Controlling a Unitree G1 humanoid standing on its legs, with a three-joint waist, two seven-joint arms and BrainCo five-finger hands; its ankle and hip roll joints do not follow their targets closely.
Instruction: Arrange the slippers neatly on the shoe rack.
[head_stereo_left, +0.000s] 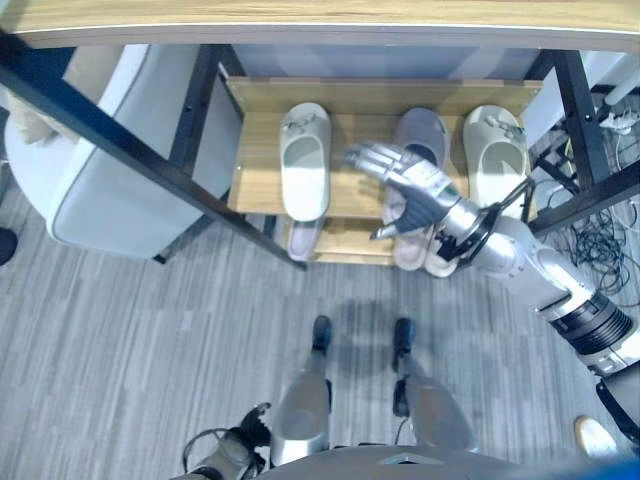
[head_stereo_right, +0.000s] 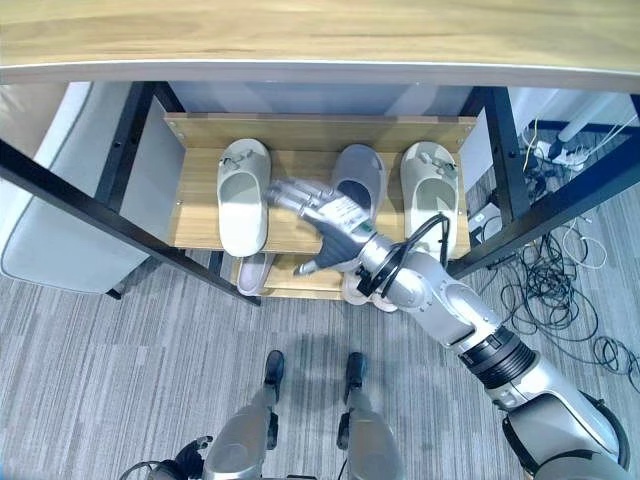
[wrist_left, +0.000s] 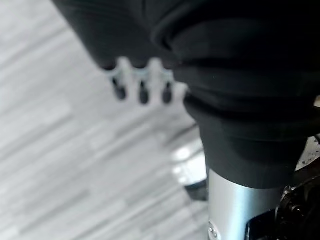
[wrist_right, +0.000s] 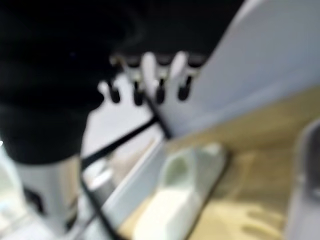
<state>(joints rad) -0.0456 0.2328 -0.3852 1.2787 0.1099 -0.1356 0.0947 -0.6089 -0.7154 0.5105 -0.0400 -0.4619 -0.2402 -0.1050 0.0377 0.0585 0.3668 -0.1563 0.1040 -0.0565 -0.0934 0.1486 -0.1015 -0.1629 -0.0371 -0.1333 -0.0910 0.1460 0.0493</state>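
While slippers (head_stereo_right: 244, 195) sit racked, right robot hand (head_stereo_right: 325, 222) hovers (fingers straight).

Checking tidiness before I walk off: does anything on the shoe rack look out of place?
Yes. On the top shelf, the grey slipper sits between two white ones, unpaired. The open right hand hovers over it.

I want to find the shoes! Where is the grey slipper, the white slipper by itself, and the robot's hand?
grey slipper (head_stereo_right: 358, 172), right eye view, its toe cover.
white slipper (head_stereo_right: 243, 200), right eye view, its footbed.
right hand (head_stereo_right: 333, 226), right eye view, its back.
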